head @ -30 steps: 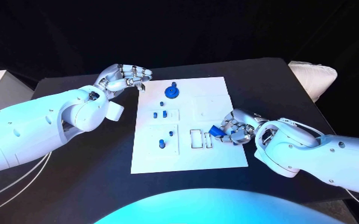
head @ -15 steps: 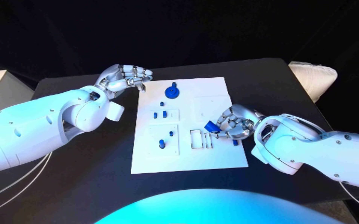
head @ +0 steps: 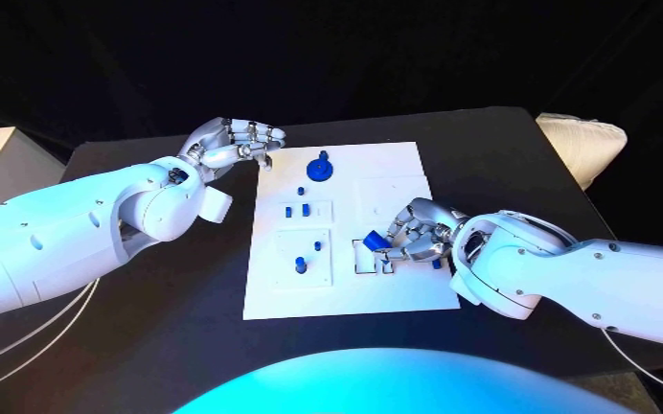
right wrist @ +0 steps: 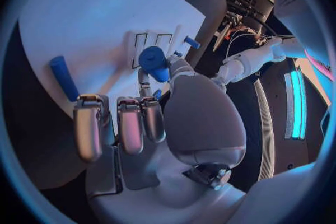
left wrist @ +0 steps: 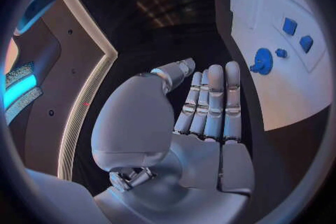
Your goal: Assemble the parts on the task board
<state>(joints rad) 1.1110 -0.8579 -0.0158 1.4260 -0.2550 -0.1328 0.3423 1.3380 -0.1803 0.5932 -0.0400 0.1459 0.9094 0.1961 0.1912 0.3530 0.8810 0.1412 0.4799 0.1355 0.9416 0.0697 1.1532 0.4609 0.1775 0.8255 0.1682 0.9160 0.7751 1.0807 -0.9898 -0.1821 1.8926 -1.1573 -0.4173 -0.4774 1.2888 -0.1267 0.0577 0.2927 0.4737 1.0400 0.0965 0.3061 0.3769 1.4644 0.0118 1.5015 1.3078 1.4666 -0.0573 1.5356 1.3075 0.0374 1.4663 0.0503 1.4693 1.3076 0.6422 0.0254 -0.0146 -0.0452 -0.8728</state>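
Note:
The white task board [head: 400, 160] lies mid-table. My right hand [head: 415, 234] hovers over its near-right part, pinching a blue part [head: 375, 239] between thumb and finger just above the two narrow slots [head: 362, 259]. The right wrist view has the same blue part [right wrist: 154, 60] at the fingertips, the slots [right wrist: 148, 45] beyond, and a blue peg [right wrist: 64, 78] lying loose on the board. A round blue knob part [head: 319, 169] and small blue pieces [head: 296, 211] stand in the board's left half. My left hand [head: 238, 141] holds nothing beside the far-left corner, its fingers [left wrist: 210, 101] side by side.
A white padded object [head: 581, 141] sits at the table's right edge and a white box [head: 11, 160] at its left edge. Bare black table [head: 166, 318] surrounds the board. Another blue piece [head: 434, 263] lies under my right hand.
My right hand has carried the blue part leftward from just right of the slots to above them. The left hand has stayed put.

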